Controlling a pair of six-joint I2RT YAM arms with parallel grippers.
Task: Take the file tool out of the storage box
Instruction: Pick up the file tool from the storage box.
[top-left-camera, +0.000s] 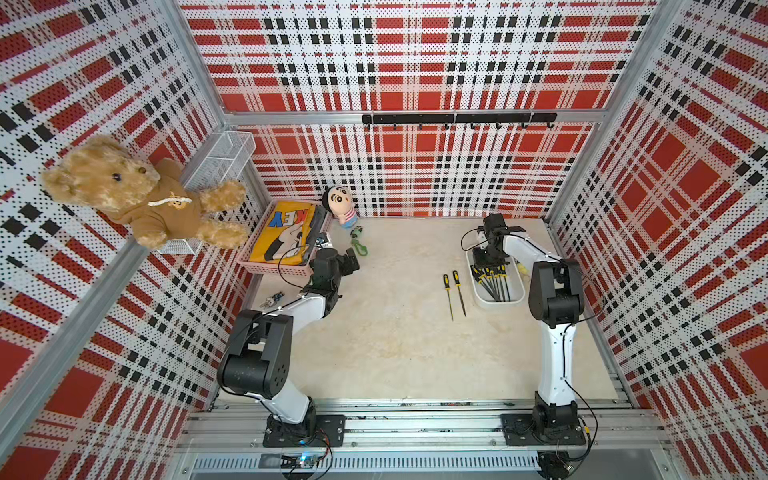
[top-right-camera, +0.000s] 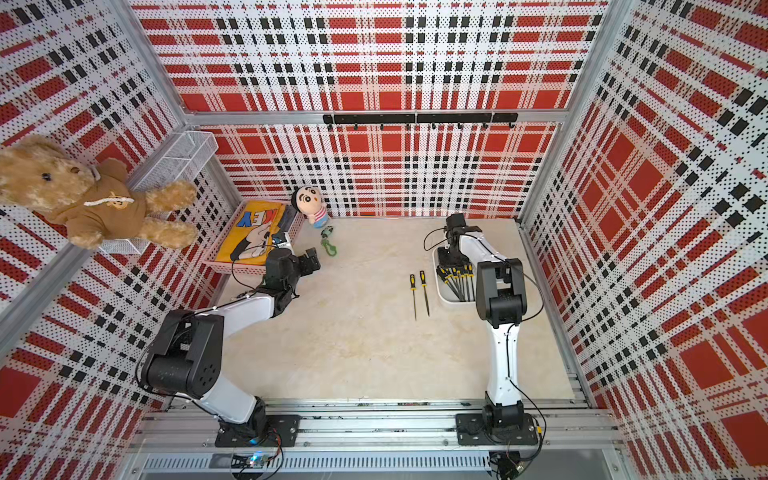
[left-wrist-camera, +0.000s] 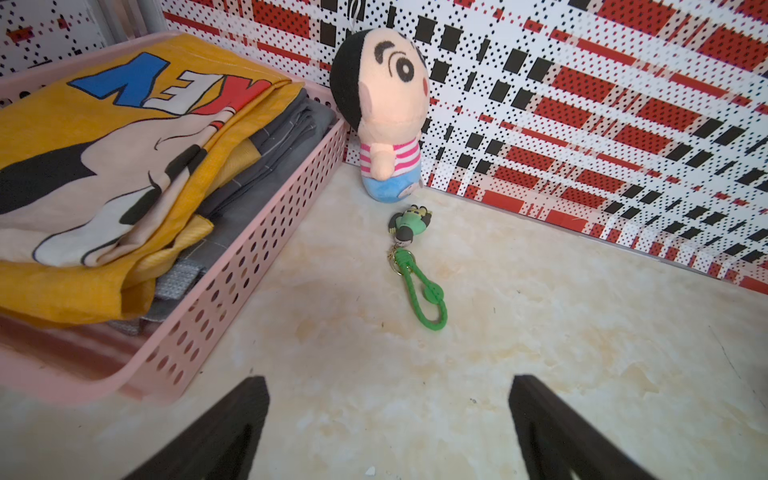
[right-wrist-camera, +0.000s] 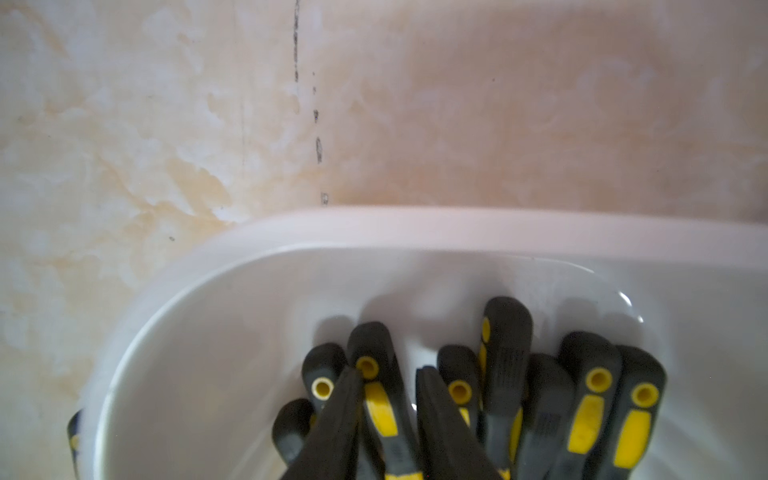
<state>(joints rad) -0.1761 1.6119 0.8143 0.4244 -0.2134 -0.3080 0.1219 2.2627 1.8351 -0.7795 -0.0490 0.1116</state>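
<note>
**Reaching for a file handle.** The shallow white plastic storage box (top-left-camera: 498, 306) sits right of centre in both top views (top-right-camera: 451, 302), on the pale marbled tabletop (top-left-camera: 395, 353). Inside it lies a fan of slim steel file tools (top-left-camera: 492, 282) with black-and-yellow grips. The grips point toward the upper edge of the frame and the blades toward the lower edge. Two loose files (top-left-camera: 456, 279) of the same kind lie side by side on the tabletop, just left of the box and apart from it.

The right hand (right-wrist-camera: 388, 372) is lowered among the grips. Its dark fingers (right-wrist-camera: 332, 428) stand either side of one yellow-inlaid handle (right-wrist-camera: 380, 409). The jaws are narrowed, but it cannot be told whether the pads are pressing yet. The left hand (left-wrist-camera: 388, 382) hangs spread wide and empty beside the pink perforated basket (left-wrist-camera: 232, 291), left of centre in the top views.

**Technique.**
- The grips lie packed together, so the fingers should close on this handle alone.
- The pull should probably go upward and along the blade's own line, until the tip clears the rim.
- A sideways drag would likely rake the neighbouring files.
- The light box may also slide or tip, so a slow lift seems wise.
</note>
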